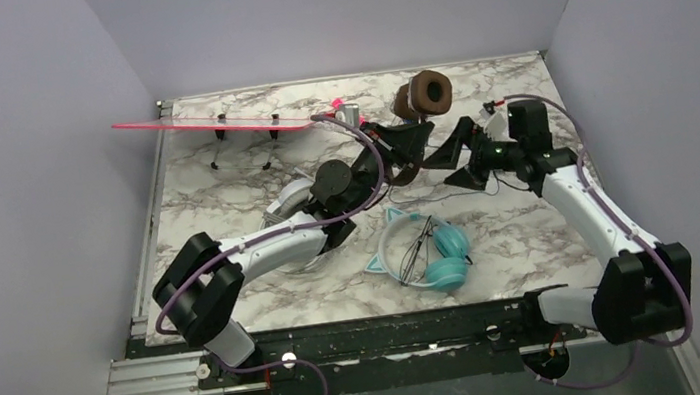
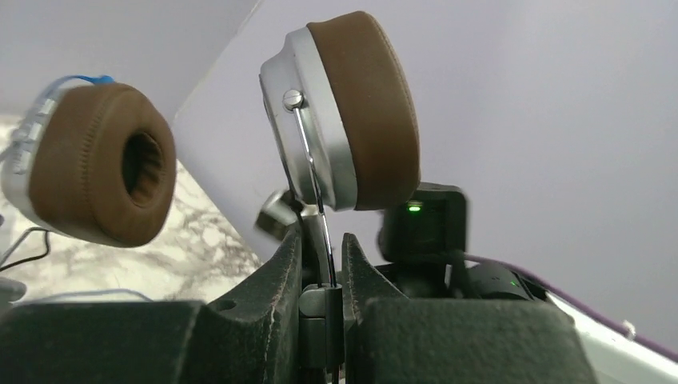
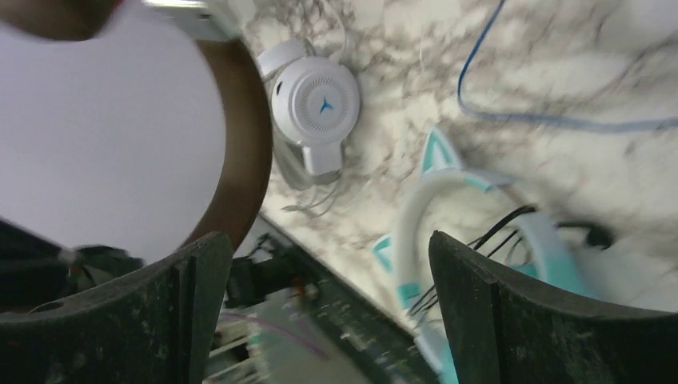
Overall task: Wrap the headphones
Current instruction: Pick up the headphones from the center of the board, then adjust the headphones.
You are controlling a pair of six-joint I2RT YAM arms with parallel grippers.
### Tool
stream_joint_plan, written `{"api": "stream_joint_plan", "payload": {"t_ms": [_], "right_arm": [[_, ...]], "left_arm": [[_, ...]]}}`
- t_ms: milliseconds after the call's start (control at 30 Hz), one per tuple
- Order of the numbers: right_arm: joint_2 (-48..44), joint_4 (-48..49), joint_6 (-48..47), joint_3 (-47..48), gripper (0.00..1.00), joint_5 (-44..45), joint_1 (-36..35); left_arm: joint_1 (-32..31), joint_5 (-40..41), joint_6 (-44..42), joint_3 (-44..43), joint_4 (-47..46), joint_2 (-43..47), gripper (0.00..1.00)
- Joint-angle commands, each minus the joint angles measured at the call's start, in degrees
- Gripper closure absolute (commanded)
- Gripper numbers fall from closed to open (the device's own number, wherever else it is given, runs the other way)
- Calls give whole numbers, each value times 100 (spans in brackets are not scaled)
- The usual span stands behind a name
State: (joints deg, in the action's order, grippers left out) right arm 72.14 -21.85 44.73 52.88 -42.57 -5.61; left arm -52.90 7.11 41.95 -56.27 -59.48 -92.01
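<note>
Left gripper (image 2: 324, 268) is pinched tight on the thin metal slider rod of the brown headphones (image 2: 352, 112). The set is held up off the table (image 1: 532, 236), with 1 cup right above the fingertips and the other off to their left. Right gripper (image 3: 328, 304) is spread wide and empty, just to the right of the left one, and the brown headband curves past its left finger. Step looks like: left holds the set steady while right takes hold of the headband, then left lets go. The grip is on a skinny rod, so the set will likely swivel; move slowly with no jerks. The blue cord (image 3: 480, 96) lies on the marble beyond the right fingers, probably this set's. Later, take it close to the cup end and lay even turns without yanking the set out of the grip. Room is tight: the back wall (image 1: 344, 17) is close beyond both hands and the side wall is near the right arm. The teal headphones (image 1: 425, 254) lie under and nearer than the right gripper. The white headphones (image 3: 314, 100) sit below the left forearm. Their loose cords are snag risks. The red bar (image 1: 216, 123) is close by the left hand, on its left. Freest space is above the hands.
</note>
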Motion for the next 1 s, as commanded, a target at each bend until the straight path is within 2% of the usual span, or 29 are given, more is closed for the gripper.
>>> {"api": "stream_joint_plan", "payload": {"t_ms": [0,133,200,233,300,400,500,600,767,833,967], "right_arm": [[-1174,1640,-2276,-553,4,282,26],[-2135,4043,-2983,-1743,13,-882,7],[-2053,5307,-2702,-2074,21,-1701,-42],[-1910,6308,-2321,-2283,24,-2081,-129],[-1615,7542,-1896,-2406,28,-2468,-399],[-1392,7696,-2173,-2168,28,-2312,-937],[-1109,7690,-2482,-1860,28,-2033,-1540],[-944,8089,-2582,-1843,29,-1590,-2027],[-714,7756,-3546,-1620,41,-897,-2915],[-624,7921,-3666,-1674,46,-703,-3084],[-441,8317,-3692,-1912,47,-3,-3156]], "left_arm": [[219,-525,1132,-428,1262,607,100],[478,-622,1894,-481,1939,1048,100],[602,-782,2223,-548,2035,1146,100],[658,-978,2378,-585,2037,1169,100],[760,-1239,2722,-637,2037,1194,100],[824,-1429,3163,-611,2023,1259,100],[830,-1469,3264,-605,2013,1362,100],[834,-1482,3415,-533,1991,1463,100],[832,-1502,3695,-371,1941,1586,100],[834,-1511,3790,-315,1874,1619,100],[834,-1550,3998,-227,1671,1666,100]]}}
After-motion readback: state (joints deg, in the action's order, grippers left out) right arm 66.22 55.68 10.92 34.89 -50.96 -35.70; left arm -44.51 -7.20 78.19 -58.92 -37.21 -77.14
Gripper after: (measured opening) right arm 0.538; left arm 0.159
